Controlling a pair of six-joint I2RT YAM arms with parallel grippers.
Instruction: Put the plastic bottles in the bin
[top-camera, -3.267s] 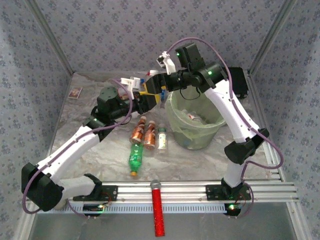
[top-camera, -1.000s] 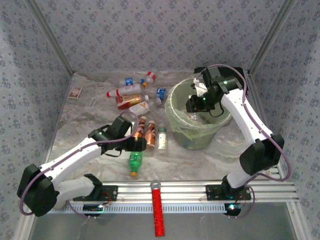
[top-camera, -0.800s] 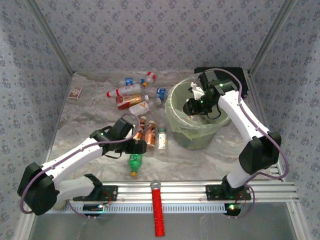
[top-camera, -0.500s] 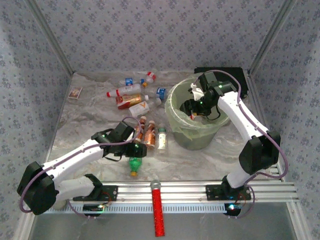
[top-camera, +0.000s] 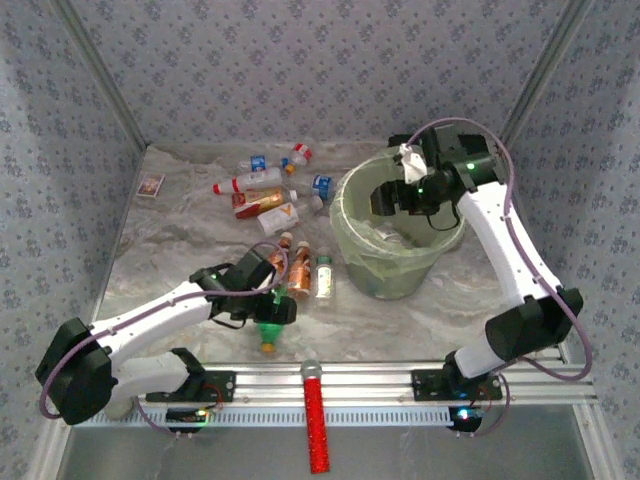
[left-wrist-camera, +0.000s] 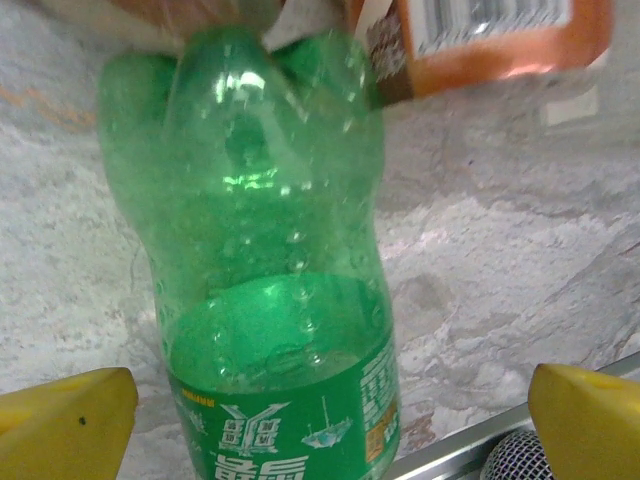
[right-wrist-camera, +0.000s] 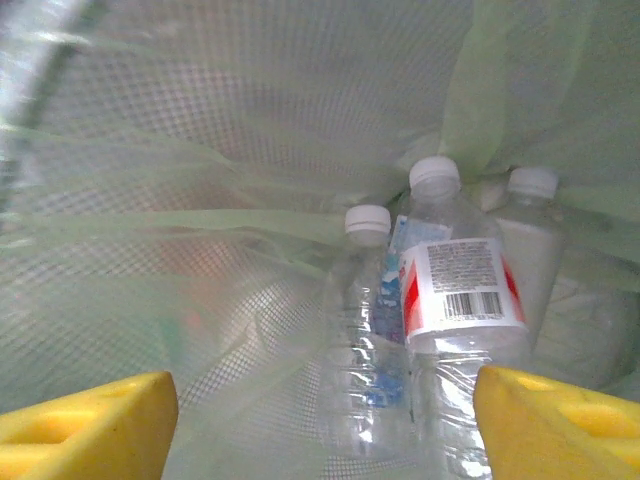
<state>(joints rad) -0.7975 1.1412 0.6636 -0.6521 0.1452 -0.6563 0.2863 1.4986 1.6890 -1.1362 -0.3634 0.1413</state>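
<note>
The bin (top-camera: 392, 278) stands on the table (top-camera: 440, 310). Inside it three clear bottles with white caps (right-wrist-camera: 455, 300) lie close together against the thin bag, and one of them carries a red and white label. The right claw (top-camera: 386, 200) hangs over the mouth of the bin and looks down into it. Its yellow pads (right-wrist-camera: 85, 425) stand far apart with nothing between them, so it is open and holds nothing.

Just left of the bin three bottles lie side by side: two copper-orange bottles (top-camera: 300, 272) and a clear bottle with a pale label (top-camera: 323, 276), which is the nearest to the bin. The green bottle (top-camera: 267, 330) lies left of the bin and nearer to the arm bases than the bin is. The left claw (top-camera: 272, 307) is low over it. In the left wrist view its pads (left-wrist-camera: 65, 425) stand wide on both sides of the green body, with a gap on each side, so it is open and grips nothing.

Several bottles with red and blue caps (top-camera: 262, 195) lie scattered left of the bin and farther back. A small card (top-camera: 150, 185) lies far to the left of the bin. A red stick (top-camera: 316, 430) lies left of the bin, beyond the metal rail (top-camera: 380, 378).
</note>
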